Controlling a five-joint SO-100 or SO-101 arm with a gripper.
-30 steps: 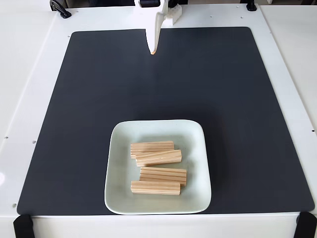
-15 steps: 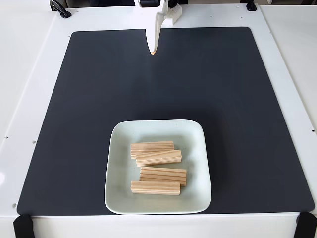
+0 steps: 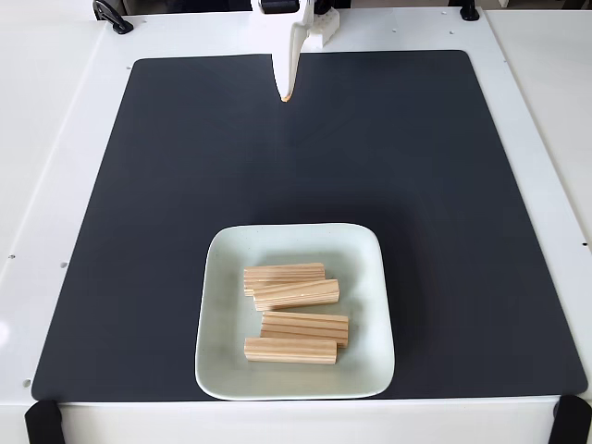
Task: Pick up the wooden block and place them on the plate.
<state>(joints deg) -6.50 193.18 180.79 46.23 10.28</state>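
Sitting on the pale mint-white square plate (image 3: 368, 305) with rounded corners and a raised rim are all four small light pine wooden blocks, so they're well away from the arm. The top block (image 3: 283, 274) and the second block (image 3: 296, 294) touch each other, with the second one tilted a bit; below them, the third block (image 3: 305, 326) lies just behind the front block (image 3: 289, 350), which overlaps its lower edge. The plate rests near the front edge of a big black rectangular mat (image 3: 166, 203) that covers most of the white table (image 3: 55, 139). The white gripper (image 3: 286, 95) with the orange tip hangs at the far end of the mat, pointing down, nothing in it, fingers look pressed together into one point. Black clamps (image 3: 111, 16) sit at the table's far corners and black straps (image 3: 42, 421) at the near corners. Bare mat between gripper and plate.
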